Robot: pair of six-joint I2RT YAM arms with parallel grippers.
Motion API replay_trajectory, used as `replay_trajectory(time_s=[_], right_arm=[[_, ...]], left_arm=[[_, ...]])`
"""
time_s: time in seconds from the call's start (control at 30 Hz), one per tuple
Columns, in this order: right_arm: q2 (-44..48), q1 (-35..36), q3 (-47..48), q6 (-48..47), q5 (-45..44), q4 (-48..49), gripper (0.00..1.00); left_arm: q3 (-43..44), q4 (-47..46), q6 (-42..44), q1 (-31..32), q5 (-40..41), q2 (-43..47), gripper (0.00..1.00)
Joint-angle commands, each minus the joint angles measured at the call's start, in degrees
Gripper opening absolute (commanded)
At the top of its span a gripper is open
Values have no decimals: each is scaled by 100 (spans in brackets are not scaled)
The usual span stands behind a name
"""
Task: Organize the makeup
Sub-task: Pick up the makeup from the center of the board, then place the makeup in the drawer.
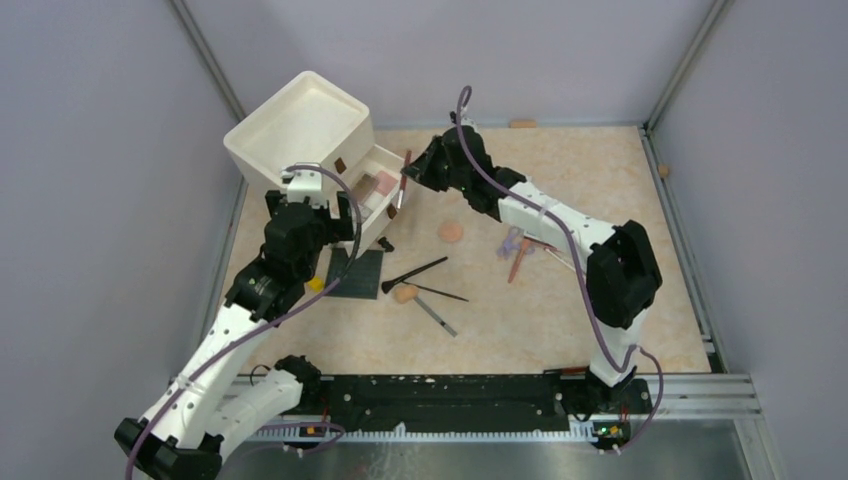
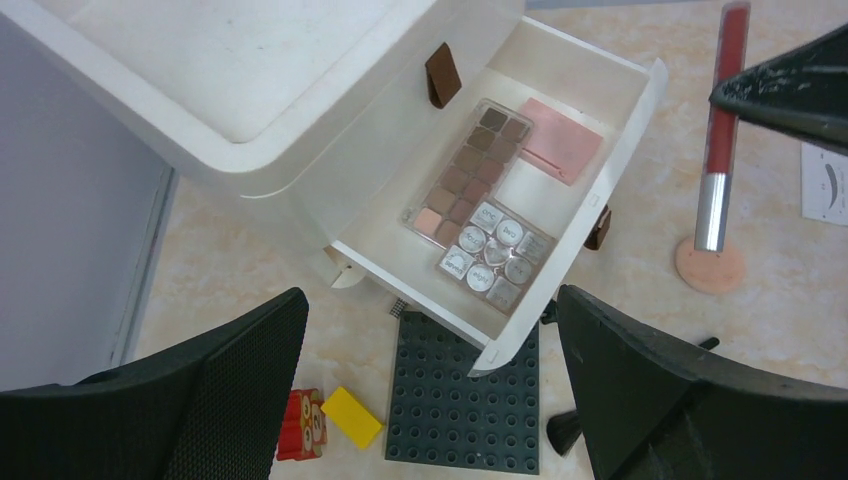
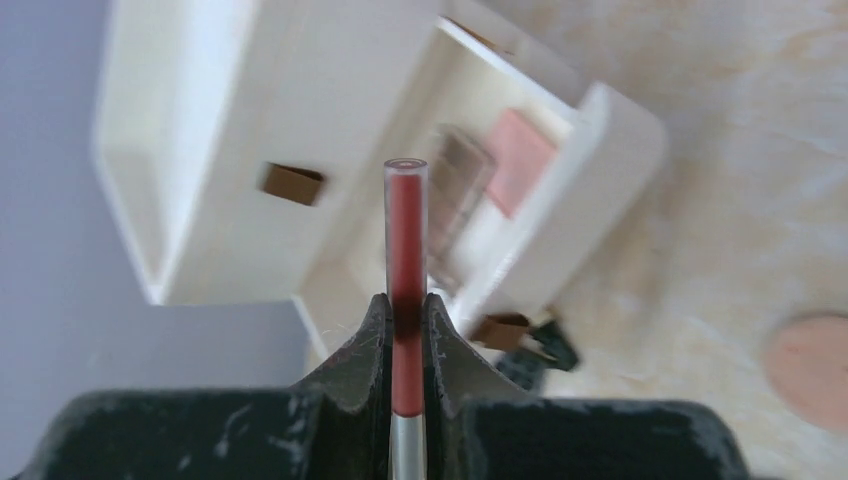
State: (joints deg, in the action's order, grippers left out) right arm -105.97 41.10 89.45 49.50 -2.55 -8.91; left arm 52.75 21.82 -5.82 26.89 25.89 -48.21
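Note:
A white organizer box point(image 1: 300, 125) has its drawer point(image 2: 610, 160) pulled open. A brown palette point(image 2: 470, 175) and a pink square compact point(image 2: 560, 140) lie in the drawer. My right gripper point(image 3: 406, 305) is shut on a red tube with a silver end point(image 3: 406, 230), held in the air just right of the drawer point(image 1: 403, 180). My left gripper point(image 2: 430, 390) is open and empty above the drawer's front corner. On the table lie a peach puff point(image 1: 451, 232), a second puff point(image 1: 405, 294), dark brushes point(image 1: 415, 272), a pencil point(image 1: 436, 315) and more pencils point(image 1: 515, 245).
A dark studded plate point(image 2: 465, 410) lies partly under the drawer's front. A yellow brick point(image 2: 350, 417) and a red brick point(image 2: 300, 425) sit left of it. A white eyelash card point(image 2: 825, 185) lies at the right. Grey walls enclose the table.

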Motion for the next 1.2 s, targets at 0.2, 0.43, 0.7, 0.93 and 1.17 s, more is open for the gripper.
replay_trajectory(time_s=[0.2,0.43,0.7,0.93,1.17], right_arm=[[-1311,392,1699,1403,283,1310,0],[-1826,580,2336,1289,41,908,16],[-1550,607,2049,925,-7,1045,54],[-567,542,1714,-198,-322,945,58],[968,277,217,-1932,-740,462,58]], left_arm=[[-71,-266,-58,-152,172,144,99],[-81,-266,-61,-210,134,171,99],[-83,-275,-63,-247,65,180,99],[-83,-266,-61,-266,57,180,99],[-91,-273,-70,-280,-36,156,99]])
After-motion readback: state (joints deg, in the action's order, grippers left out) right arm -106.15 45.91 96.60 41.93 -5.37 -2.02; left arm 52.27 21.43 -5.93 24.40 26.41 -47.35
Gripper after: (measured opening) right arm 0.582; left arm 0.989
